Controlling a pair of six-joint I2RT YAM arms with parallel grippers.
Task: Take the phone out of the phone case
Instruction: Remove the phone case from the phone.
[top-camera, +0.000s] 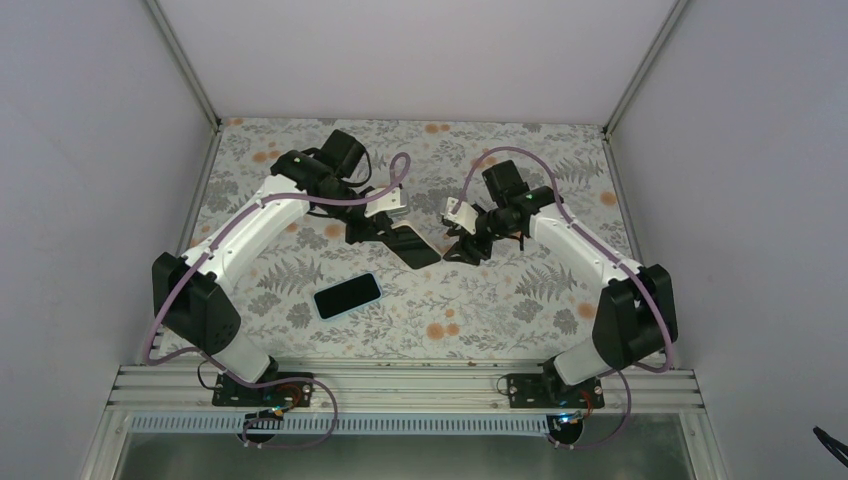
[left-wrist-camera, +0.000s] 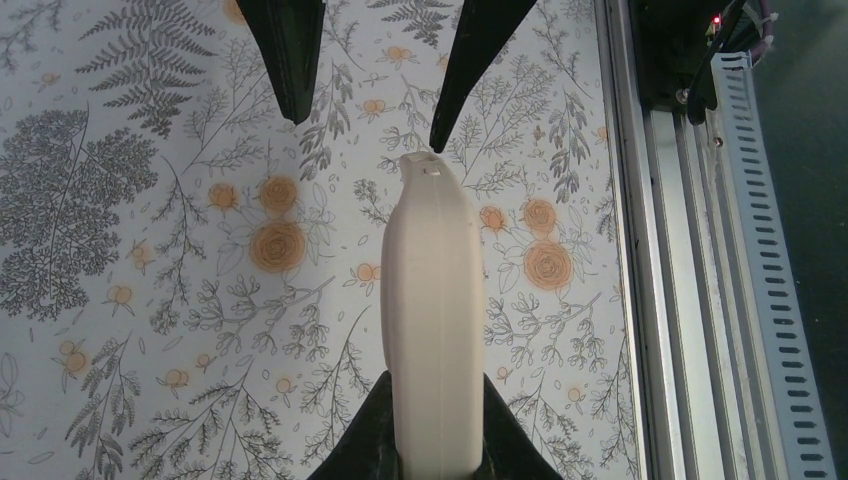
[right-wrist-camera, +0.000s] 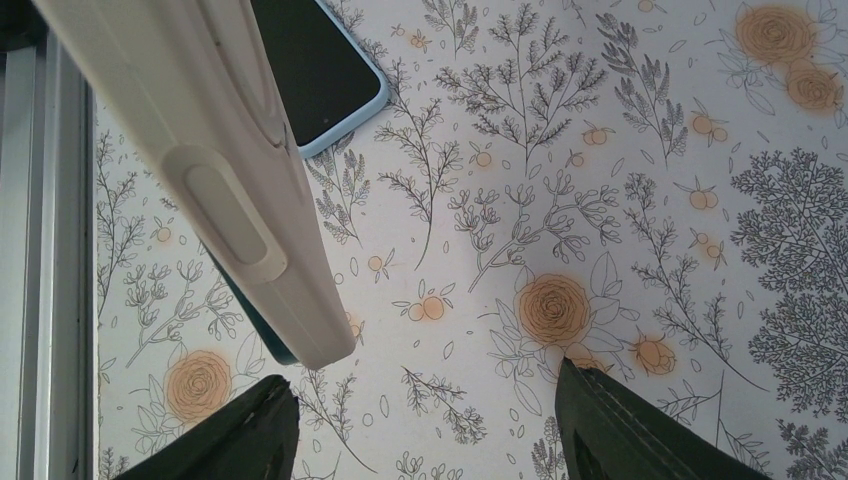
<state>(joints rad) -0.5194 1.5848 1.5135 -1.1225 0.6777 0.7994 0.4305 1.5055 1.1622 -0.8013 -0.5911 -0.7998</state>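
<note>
Phone case (left-wrist-camera: 435, 300), cream, edge-on, clamped in left pincer (top-camera: 372, 228) above mid-counter (top-camera: 500, 300), right pincer (right-wrist-camera: 425, 390) open near its 3 o'clock, blue-rimmed phone (top-camera: 347, 296) flat at its 7 o'clock.

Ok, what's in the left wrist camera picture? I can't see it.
The left gripper is shut on a cream phone case, seen edge-on above the flowery table. The right gripper hangs open just past the case's far tip, one dark finger nearly touching it.
</note>
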